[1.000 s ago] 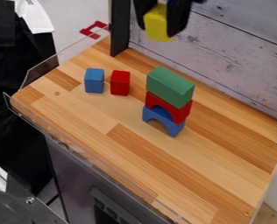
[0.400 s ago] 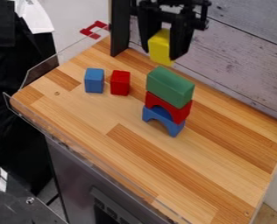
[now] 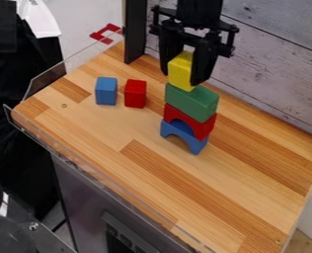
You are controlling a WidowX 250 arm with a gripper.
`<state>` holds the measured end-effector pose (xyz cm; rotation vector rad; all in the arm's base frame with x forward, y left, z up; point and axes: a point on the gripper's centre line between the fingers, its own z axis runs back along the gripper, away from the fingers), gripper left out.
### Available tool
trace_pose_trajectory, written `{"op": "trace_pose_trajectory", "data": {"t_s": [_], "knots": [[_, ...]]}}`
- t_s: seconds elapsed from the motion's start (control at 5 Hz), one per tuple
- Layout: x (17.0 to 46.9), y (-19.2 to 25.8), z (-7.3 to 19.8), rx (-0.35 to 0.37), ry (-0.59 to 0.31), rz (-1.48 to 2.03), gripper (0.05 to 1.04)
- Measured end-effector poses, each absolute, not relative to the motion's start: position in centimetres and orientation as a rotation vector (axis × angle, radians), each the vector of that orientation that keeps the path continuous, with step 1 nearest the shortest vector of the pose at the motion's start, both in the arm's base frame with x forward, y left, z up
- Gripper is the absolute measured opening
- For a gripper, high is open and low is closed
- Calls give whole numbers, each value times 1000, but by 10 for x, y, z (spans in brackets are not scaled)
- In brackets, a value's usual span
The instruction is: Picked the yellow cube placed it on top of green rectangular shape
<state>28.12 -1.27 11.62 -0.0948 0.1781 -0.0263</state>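
We see the gripper (image 3: 181,77) with its fingers clamped on the yellow block (image 3: 179,70), long axis upright. Below, we see the green block's (image 3: 190,103) long axis level.

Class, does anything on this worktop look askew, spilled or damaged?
Nothing stands out: the green block, red arch and blue arch stack neatly, and the blue block and red block stand upright.
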Motion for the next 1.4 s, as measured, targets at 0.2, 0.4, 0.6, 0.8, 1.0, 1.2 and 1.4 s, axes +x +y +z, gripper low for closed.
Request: {"op": "trace_pose_trajectory", "data": {"t_s": [0.2, 0.4, 0.6, 0.8, 1.0, 1.2, 1.4], "knots": [[283, -14, 111, -90, 182, -20, 576], [285, -15, 108, -85, 183, -12, 576], [287, -14, 107, -79, 173, -3, 576], [289, -13, 100, -67, 190, 2, 606], [293, -12, 101, -63, 193, 11, 702], [294, -10, 103, -51, 200, 14, 966], [299, -7, 115, -34, 182, 36, 1001]]}}
